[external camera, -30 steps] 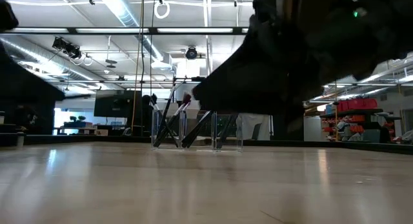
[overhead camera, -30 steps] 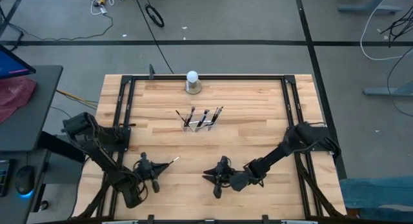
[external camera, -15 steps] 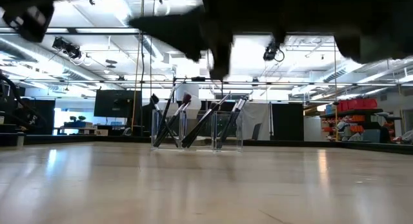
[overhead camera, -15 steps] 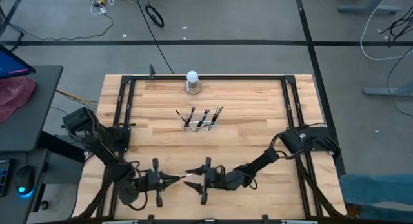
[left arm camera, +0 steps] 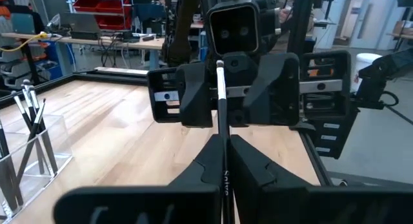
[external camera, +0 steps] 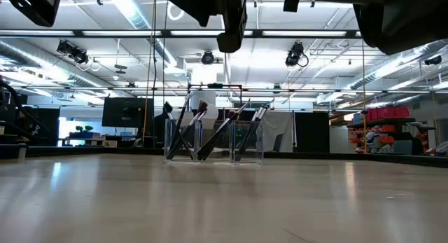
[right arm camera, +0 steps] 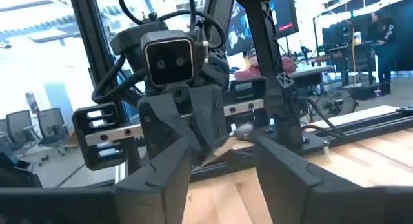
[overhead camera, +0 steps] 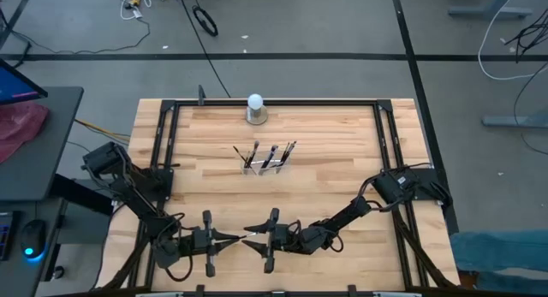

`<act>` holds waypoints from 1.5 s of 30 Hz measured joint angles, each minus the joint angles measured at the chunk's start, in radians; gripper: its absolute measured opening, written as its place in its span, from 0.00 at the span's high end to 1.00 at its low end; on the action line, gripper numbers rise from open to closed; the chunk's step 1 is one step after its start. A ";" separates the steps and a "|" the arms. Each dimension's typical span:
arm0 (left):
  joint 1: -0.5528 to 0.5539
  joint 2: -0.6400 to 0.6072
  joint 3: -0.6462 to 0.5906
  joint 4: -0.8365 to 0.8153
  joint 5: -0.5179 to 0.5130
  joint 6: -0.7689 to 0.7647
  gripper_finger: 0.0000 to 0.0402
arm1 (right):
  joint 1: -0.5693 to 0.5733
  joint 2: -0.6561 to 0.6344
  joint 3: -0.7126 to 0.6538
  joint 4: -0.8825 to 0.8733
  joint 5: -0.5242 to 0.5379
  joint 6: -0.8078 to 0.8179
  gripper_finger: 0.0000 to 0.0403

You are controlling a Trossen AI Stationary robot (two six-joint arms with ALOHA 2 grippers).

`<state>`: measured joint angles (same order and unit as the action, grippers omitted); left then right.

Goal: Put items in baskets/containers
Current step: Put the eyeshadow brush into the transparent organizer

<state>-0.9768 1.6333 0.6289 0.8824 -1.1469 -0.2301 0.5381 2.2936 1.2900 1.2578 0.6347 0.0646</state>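
The 2 dark arms meet nose to nose over the near edge of the pale wooden butcher-block table point(overhead camera: 342, 160); a second ago they were well apart, the left gripper point(overhead camera: 224, 239) angled away with a thin dark-handled makeup brush point(left arm camera: 221, 114) in its tips and the right gripper point(overhead camera: 255, 240) further toward its own side; since then both have swung inward and now face each other along 1 line, almost touching.

The left gripper is clenched on the brush, the handle pinched between its fingers point(left arm camera: 205, 161) and the shaft pointing straight at the other arm's wrist camera. The right gripper's fingers point(right arm camera: 169, 161) are spread apart and grasp nothing yet; they went from partly closed to wide in the last second; in its own view the gap between them frames the left gripper.

This reads as a handover being set up: the right arm would need to close on the free end of the brush before the left lets go; misalignment along so thin a shaft is the likely risk.

The small clear plastic holder point(overhead camera: 264, 164) stands mid-table, well apart from both grippers, with several brushes point(external camera: 198, 127) already leaning in it; the white ball on a grey round base point(overhead camera: 255, 108) sits at the far edge, untouched.
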 joint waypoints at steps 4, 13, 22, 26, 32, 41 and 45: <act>0.000 0.000 0.000 0.001 0.000 0.000 0.96 | -0.001 0.000 0.000 0.005 -0.026 -0.001 0.61; 0.000 0.000 0.000 0.002 0.001 -0.001 0.95 | -0.004 0.000 0.000 0.007 -0.035 -0.001 0.92; 0.013 0.000 0.000 -0.004 0.008 -0.019 0.89 | -0.006 0.000 0.000 0.009 -0.044 0.005 0.95; 0.027 0.000 0.000 -0.028 0.046 -0.024 0.79 | -0.008 0.000 0.000 0.006 -0.038 -0.005 0.98; 0.052 0.000 0.000 -0.125 0.087 -0.110 0.57 | -0.007 -0.036 0.000 -0.051 -0.006 -0.021 0.98; 0.049 0.000 0.000 -0.299 0.065 -0.216 0.39 | 0.020 -0.218 -0.001 -0.542 0.214 0.058 0.99; 0.059 -0.001 0.000 -0.502 0.082 -0.413 0.38 | 0.009 -0.345 -0.001 -0.825 0.294 0.146 0.99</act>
<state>-0.9175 1.6325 0.6292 0.3804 -1.0650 -0.6435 0.5473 1.9486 1.2892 0.4327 0.9286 0.2107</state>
